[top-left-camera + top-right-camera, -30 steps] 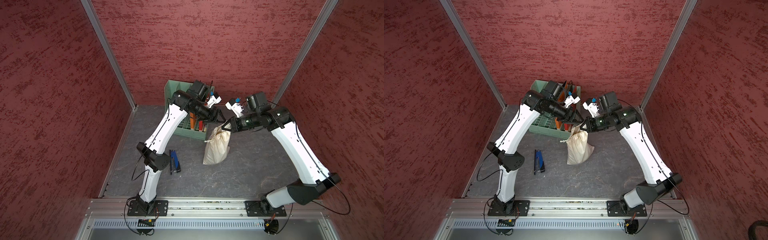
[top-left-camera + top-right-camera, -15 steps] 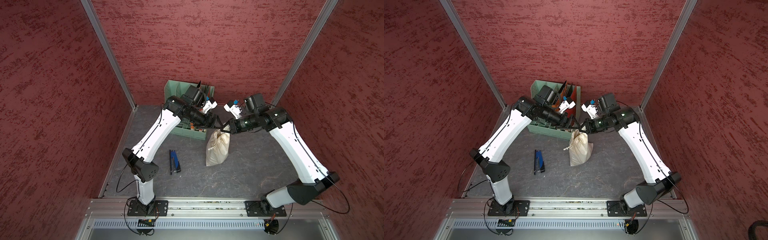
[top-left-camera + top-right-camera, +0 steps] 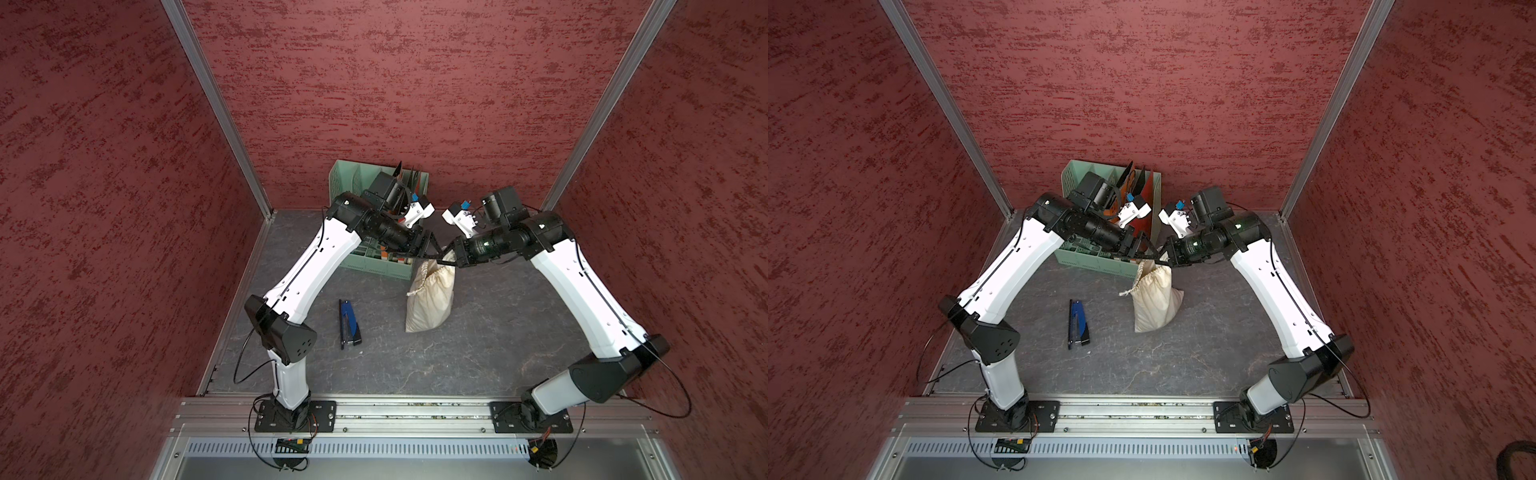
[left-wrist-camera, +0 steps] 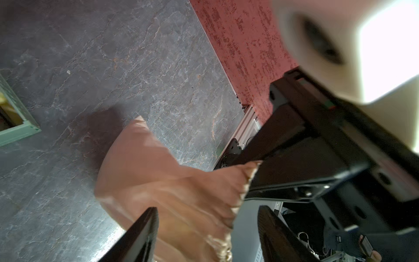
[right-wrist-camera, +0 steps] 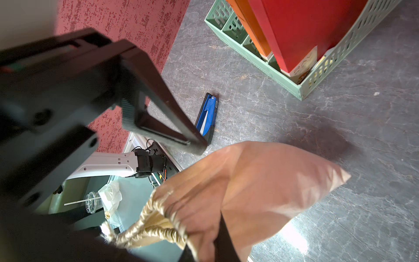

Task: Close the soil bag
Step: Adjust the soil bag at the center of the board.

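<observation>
The cream soil bag [image 3: 432, 295] [image 3: 1156, 299] is held up by its gathered neck near the middle of the dark table. My right gripper [image 3: 451, 255] [image 3: 1163, 259] [image 5: 206, 249] is shut on the neck's cloth, and the bulging body [image 5: 260, 181] spreads away below it. My left gripper [image 3: 430, 249] [image 3: 1144, 249] [image 4: 207, 226] stands open beside the right one. Its two black fingers [image 4: 147, 226] straddle the frilled edge of the bag [image 4: 170, 181] without pressing it. A loose cord end [image 3: 411, 293] hangs at the bag's left side.
A green slotted crate [image 3: 374, 266] [image 5: 294, 74] with red and orange folders stands just behind the bag, under my left forearm. A blue stapler [image 3: 349, 322] [image 3: 1077, 322] [image 5: 207, 118] lies left of the bag. Red walls enclose three sides.
My left arm's elbow has swung outward and down to the left while its gripper stayed at the bag's neck. The bag shifted slightly. The right arm has barely moved.
</observation>
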Motion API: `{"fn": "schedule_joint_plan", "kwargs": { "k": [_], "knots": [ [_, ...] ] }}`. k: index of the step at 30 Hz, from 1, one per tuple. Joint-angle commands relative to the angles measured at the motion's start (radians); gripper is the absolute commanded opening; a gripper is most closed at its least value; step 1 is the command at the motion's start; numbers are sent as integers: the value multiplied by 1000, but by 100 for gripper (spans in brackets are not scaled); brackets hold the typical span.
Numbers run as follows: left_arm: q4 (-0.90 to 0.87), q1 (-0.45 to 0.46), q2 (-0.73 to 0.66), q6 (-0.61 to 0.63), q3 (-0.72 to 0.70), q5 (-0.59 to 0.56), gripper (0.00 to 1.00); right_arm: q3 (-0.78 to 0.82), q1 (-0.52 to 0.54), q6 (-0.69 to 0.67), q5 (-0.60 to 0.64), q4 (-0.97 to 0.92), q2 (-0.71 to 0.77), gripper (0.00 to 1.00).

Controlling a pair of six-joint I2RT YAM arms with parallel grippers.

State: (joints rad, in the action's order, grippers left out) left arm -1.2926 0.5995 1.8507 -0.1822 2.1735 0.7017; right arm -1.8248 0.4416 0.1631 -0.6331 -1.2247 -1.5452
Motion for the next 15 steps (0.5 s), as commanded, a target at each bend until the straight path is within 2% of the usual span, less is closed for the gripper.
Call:
{"fn": "schedule_joint_plan", "kwargs": {
  "k": [1,5,8,9,12,15],
  "knots": [
    [8,-31,-16,27,-29,12,69,-36,5,-20,-43,51,1,2],
    [17,-56,-14,24,-47,12,61,-52,6,-25,-53,40,-16,2],
    [24,-68,-5,20,-46,14,50,-69,6,-37,-59,27,-30,2],
    [26,-70,-2,21,-43,19,45,-75,6,-41,-60,21,-37,2],
    [36,-67,19,15,-35,57,2,-98,6,-49,-60,3,-62,3],
    [42,-53,28,3,-28,67,0,-127,6,-41,-51,-21,-90,12]
  ]
}}
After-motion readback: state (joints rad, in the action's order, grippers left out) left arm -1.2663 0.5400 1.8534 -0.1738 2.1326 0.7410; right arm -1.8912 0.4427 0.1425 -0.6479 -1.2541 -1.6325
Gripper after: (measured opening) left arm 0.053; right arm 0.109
